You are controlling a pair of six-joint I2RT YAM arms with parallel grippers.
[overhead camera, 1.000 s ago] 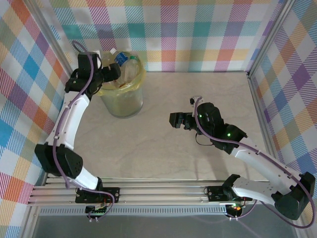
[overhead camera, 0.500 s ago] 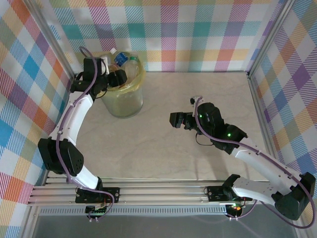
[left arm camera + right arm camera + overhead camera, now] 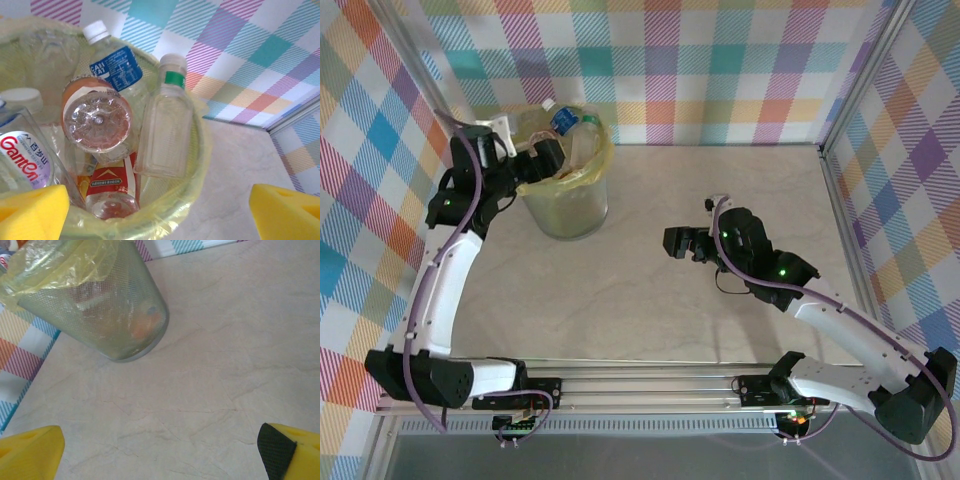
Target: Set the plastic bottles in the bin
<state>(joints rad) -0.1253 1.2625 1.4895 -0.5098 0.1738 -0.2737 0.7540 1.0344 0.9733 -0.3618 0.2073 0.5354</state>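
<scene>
Left claw (image 3: 159, 210) wide, empty, over clear ribbed plastic bottles (image 3: 165, 135) in bagged mesh bin (image 3: 115, 315), right claw (image 3: 160, 450) wide

Round pale-green mesh bin (image 3: 567, 208) with translucent bag liner: far-left part of the pale stone-look table (image 3: 740, 190), close to the back wall. Inside the bin: clear plastic bottle with blue label (image 3: 117, 67) at the far side, green-banded clear bottle (image 3: 165, 130) just right of it, orange-labelled bottle (image 3: 97, 120) in the middle, red-labelled bottle (image 3: 107, 192) beside it, nearer the left claw (image 3: 548, 158). Left claw over the bin's left rim. Right claw (image 3: 675, 243) well right of the bin, above bare table.
</scene>
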